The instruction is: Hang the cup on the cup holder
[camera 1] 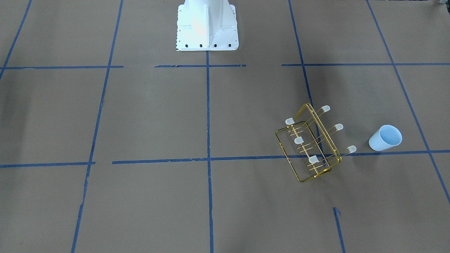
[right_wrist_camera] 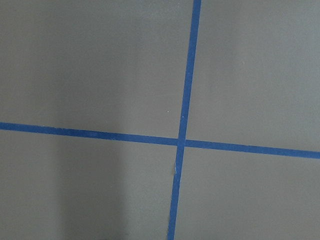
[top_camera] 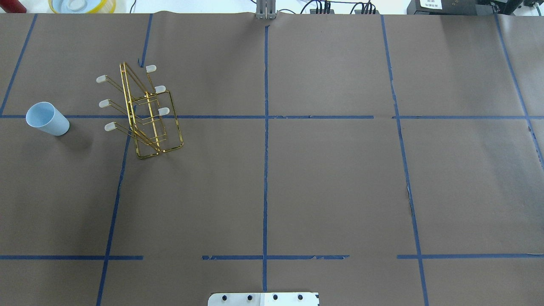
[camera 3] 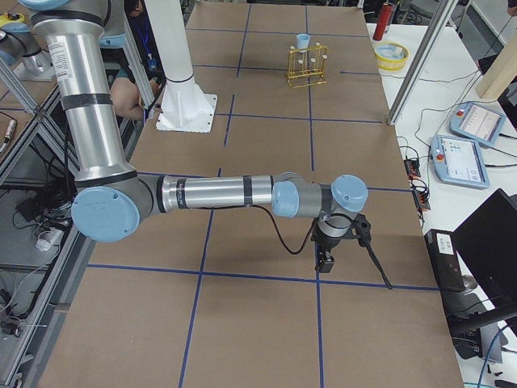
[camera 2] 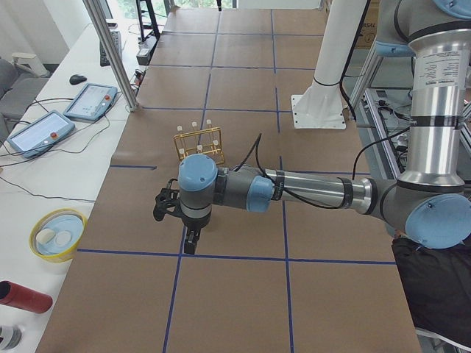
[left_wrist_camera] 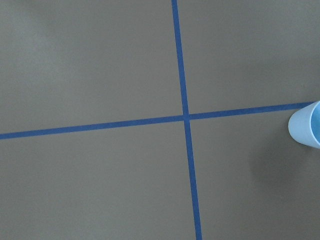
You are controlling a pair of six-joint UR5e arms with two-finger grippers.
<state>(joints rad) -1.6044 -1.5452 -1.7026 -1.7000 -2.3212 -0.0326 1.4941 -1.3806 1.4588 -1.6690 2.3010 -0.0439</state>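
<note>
The pale blue cup (camera 1: 385, 137) stands upright, mouth up, on the brown table at the robot's far left (top_camera: 46, 119). Its edge shows at the right border of the left wrist view (left_wrist_camera: 307, 131). The gold wire cup holder (camera 1: 324, 132) stands a short way beside it (top_camera: 129, 102), prongs bare. My left gripper (camera 2: 190, 239) hangs pointing down over the table, on the near side of the rack in the exterior left view; I cannot tell whether it is open. My right gripper (camera 3: 325, 260) hangs over the table's other end, far from both; I cannot tell its state either.
The white robot base (camera 1: 207, 31) sits at the table's middle edge. Off the table's far side are a yellow bowl (camera 2: 57, 235), a red cylinder (camera 2: 22, 296), teach pendants (camera 2: 92, 99) and a metal post (camera 2: 110, 51). Blue tape lines grid the table.
</note>
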